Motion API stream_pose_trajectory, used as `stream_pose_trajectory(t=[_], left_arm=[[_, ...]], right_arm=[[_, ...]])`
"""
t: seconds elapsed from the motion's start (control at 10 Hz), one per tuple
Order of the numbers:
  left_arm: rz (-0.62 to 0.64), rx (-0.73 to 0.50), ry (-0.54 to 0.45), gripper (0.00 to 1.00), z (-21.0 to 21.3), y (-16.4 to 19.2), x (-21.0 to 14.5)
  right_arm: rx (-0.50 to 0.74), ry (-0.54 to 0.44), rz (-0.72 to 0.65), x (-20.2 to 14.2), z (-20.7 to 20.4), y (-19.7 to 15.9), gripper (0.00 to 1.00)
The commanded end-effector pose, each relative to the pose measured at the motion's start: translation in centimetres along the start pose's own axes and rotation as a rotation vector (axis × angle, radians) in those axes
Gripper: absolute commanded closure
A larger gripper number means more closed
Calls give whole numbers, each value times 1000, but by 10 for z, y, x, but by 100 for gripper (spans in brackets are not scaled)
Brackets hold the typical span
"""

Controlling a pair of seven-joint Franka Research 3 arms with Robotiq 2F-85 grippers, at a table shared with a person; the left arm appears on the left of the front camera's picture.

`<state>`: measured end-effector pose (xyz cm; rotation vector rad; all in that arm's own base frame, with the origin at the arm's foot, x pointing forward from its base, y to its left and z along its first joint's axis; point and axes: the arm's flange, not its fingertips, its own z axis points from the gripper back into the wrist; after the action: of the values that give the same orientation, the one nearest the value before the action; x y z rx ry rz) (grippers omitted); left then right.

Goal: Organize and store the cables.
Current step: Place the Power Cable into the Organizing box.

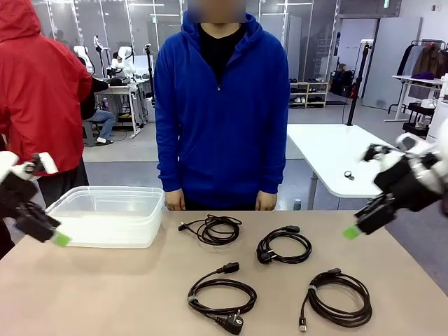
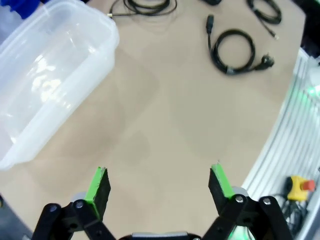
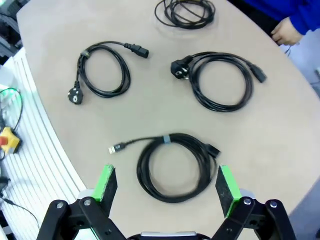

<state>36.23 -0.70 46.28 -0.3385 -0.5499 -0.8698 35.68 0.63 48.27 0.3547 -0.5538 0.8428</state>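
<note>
Currently shows four coiled cables (image 1: 343, 320) lying apart on the table (image 1: 84, 294), all to the right of the clear tub (image 1: 105, 227). Holds the left gripper (image 2: 160, 177) spread wide and empty above bare tabletop beside the tub, and the right gripper (image 3: 166, 172), equally wide and empty, above the USB-ended coil (image 3: 172, 140) at the near edge.
</note>
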Motion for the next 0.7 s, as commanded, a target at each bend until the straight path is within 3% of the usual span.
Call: stream_pose_trajectory(t=[0.0, 0.3, 0.6], left_arm=[[-16, -16, -22, 0, 28, 16, -26], [3, -17, -162, 0, 68, 29, -73], [91, -13, -213, 0, 92, 33, -116]], right_arm=[[0, -58, 36, -52, 27, 1, 0], [-18, -227, -4, -138, 75, -2, 0], [-41, -379, -103, -206, 108, -5, 0]])
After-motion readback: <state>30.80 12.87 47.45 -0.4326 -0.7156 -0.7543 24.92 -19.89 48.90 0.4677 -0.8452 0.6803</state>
